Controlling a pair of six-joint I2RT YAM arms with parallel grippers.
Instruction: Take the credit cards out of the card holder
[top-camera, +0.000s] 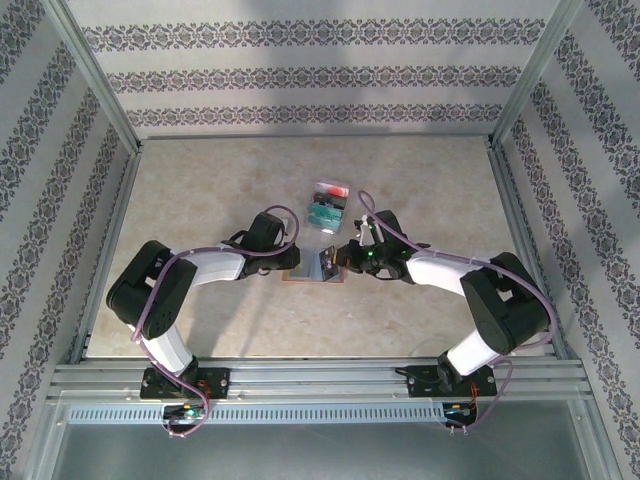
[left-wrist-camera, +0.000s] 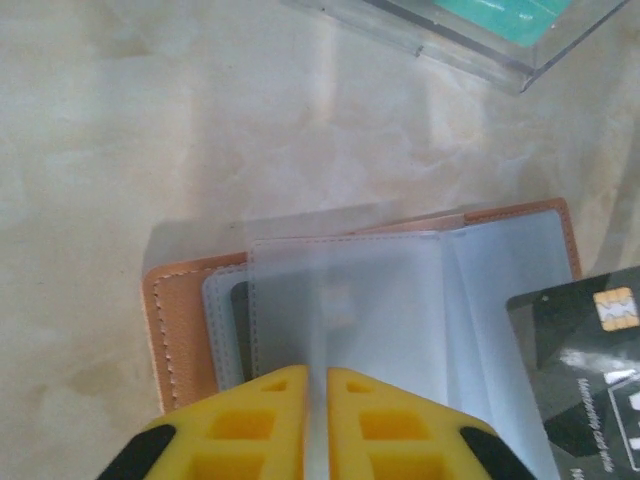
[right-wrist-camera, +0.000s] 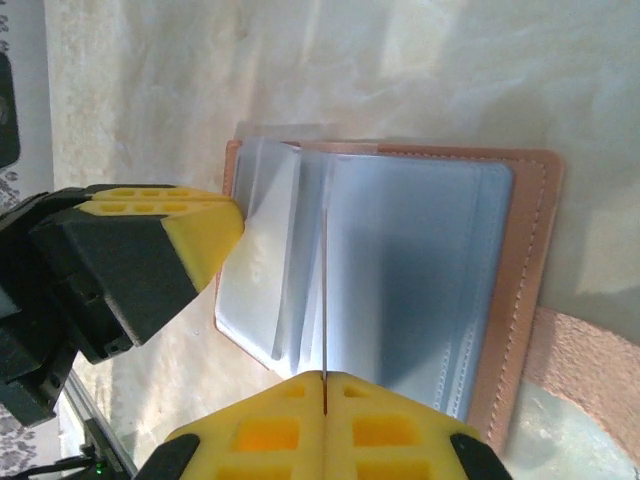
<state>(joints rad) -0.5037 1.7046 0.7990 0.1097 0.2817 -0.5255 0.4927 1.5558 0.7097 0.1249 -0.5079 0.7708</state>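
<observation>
I see right gripper (right-wrist-camera: 325, 380) pinching a dark card (left-wrist-camera: 580, 380) over the open card holder (left-wrist-camera: 175, 330); left gripper (left-wrist-camera: 318, 375) barely parted around a clear sleeve (left-wrist-camera: 350, 300), can't tell if gripping.

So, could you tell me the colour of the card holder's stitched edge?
The leather-like card holder's stitched edge is light tan-brown, clearest in the right wrist view.

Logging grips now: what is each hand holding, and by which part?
Right hand pinches the dark chip card by its edge. Left hand's slightly parted fingers straddle the brown card holder's clear plastic sleeve; grip uncertain.
</observation>
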